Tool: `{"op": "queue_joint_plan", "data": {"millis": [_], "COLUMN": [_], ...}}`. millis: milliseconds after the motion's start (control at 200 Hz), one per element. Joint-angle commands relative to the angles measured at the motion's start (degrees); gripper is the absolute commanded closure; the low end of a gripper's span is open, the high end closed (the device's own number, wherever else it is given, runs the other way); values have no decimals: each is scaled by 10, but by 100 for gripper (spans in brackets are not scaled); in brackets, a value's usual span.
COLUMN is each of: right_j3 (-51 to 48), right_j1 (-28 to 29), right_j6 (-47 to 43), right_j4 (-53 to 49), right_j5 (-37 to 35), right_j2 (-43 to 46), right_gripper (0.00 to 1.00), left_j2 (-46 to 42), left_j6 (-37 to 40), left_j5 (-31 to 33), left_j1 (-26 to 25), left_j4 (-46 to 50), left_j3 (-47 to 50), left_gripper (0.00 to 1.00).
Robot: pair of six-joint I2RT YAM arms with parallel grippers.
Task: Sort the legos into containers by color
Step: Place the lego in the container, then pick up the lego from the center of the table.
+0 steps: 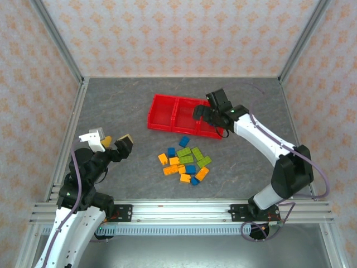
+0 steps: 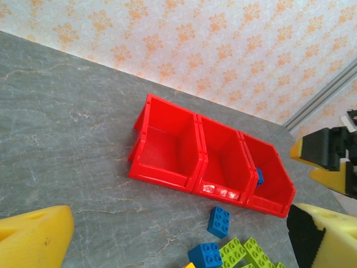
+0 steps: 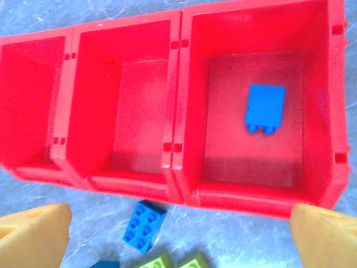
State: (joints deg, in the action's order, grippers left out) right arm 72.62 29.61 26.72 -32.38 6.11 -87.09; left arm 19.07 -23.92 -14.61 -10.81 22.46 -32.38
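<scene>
Hovering wide-spread right hand (image 1: 205, 116) above containers (image 1: 167, 111)

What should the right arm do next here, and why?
Probably lift off the bins and move to the loose blue brick lying on the table just in front of them. The right gripper has its fingers wide open with nothing between them, and a single blue brick lies in the right bin below it. Another blue pick looks like the natural step.
</scene>
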Motion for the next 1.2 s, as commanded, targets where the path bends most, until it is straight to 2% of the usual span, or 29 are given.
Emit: {"op": "queue_joint_plan", "data": {"millis": [0, 240, 395, 686, 841, 1196], "right_j3": [-24, -117, -147, -101, -39, 11], "right_j1": [13, 36, 58, 120, 154, 161], "right_j6": [49, 79, 86, 156, 152, 161], "right_j4": [-33, -28, -1, 30, 13, -6], "right_j5": [-10, -2, 29, -26, -66, -125], "right_j2": [40, 98, 84, -14, -84, -174], "right_gripper": [0, 2, 3, 3, 10, 17], "left_j2": [-11, -14, -14, -21, -25, -28], "left_j6": [12, 13, 13, 13, 14, 17], "left_j5": [-8, -10, -10, -10, -16, -25], "left_j1": [5, 6, 7, 7, 8, 7], "left_j4": [-20, -21, -21, -21, -24, -27], "left_j3": [3, 4, 4, 5, 6, 7], "left_gripper": [1, 1, 1, 1, 1, 1]}}
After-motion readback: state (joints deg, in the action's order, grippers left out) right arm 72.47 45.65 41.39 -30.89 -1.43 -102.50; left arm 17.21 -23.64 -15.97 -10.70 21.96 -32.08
